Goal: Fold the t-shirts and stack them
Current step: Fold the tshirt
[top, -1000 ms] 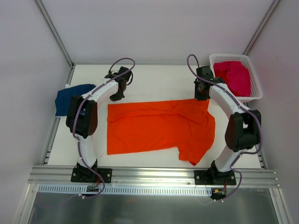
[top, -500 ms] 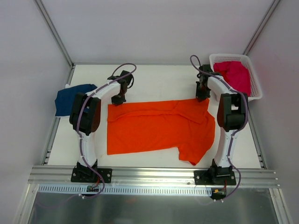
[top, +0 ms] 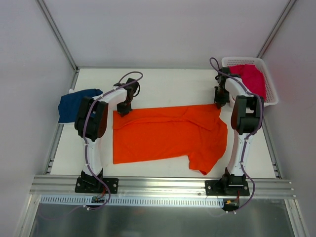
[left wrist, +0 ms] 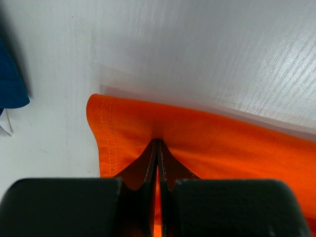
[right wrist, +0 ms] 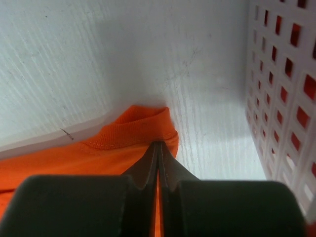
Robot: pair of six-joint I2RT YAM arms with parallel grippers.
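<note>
Pinches the far left hem corner of the orange shirt (top: pixel 168 133) in the closed left claw (top: pixel 122 109); pinches the far right corner, at the ribbed collar, in the closed right claw (top: pixel 218 102). Spreads the cloth flat across mid-surface (top: pixel 168 84), with bare room beyond the far edge and only a narrow strip between right claw and basket (top: pixel 247 60). Reaches both arms forward from the near edge, elbows raised, wrists tipped down. Shows the navy shirt (top: pixel 74 103) bunched at the left edge, apart from the orange; the pink shirt (top: pixel 252 79) heaped in the basket. Closes in with pale walls (top: pixel 148 29).
</note>
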